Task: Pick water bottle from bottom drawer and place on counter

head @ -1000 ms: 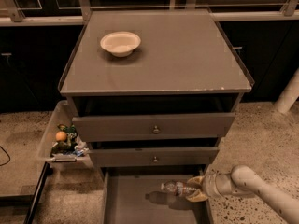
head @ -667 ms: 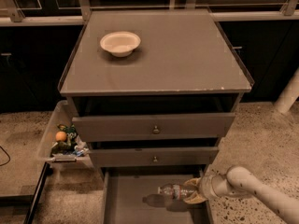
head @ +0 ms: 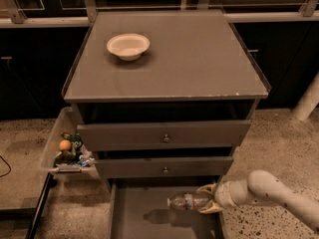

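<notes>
The water bottle [head: 188, 201] lies sideways, cap to the left, held a little above the floor of the bottom drawer [head: 149, 218], with its shadow on the floor below. My gripper [head: 208, 201] comes in from the right on a white arm and is shut on the bottle's base end. The counter [head: 199, 59] is the flat grey-brown cabinet top above, well above the gripper.
A white bowl [head: 128, 45] sits on the counter's back left. Two upper drawers with round knobs [head: 166, 138] stand partly open above the bottom drawer. A clear bin [head: 67, 151] with small items hangs at the cabinet's left side. Speckled floor lies on both sides.
The gripper and the bottle have shifted slightly left and a little up over the bottom drawer; the bottle's shadow on the floor has moved with it.
</notes>
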`<state>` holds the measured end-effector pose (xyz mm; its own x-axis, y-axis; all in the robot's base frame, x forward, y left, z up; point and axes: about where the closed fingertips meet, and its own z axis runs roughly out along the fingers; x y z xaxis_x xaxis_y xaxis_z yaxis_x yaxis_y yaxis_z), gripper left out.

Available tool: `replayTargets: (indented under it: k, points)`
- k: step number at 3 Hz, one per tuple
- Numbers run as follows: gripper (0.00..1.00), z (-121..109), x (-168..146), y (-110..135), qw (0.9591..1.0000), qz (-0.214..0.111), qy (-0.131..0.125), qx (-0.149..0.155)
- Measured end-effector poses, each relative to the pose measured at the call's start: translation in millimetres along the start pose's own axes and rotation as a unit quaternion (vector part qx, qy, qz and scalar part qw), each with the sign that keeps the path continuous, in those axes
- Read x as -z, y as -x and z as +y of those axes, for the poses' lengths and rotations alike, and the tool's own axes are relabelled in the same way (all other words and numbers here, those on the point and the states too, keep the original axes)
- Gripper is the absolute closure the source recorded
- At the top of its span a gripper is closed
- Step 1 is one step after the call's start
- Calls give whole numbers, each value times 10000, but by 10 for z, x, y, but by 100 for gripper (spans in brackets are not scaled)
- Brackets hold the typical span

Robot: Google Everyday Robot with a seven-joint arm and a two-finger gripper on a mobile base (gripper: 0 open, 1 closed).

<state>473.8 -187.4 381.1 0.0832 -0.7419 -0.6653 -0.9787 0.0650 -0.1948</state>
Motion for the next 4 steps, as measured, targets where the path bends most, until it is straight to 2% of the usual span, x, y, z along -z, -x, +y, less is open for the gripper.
replayTargets:
  k: [1,2,3,4]
  points:
    - [100,-149,472,361,9992,44,-109,377]
    - [100,-413,1021,654,9984,-5,-267,496]
    - [100,-644,1661,1024,9968,-73,-574,550]
    - [100,-568,1618,1118,9964,-101,-567,617]
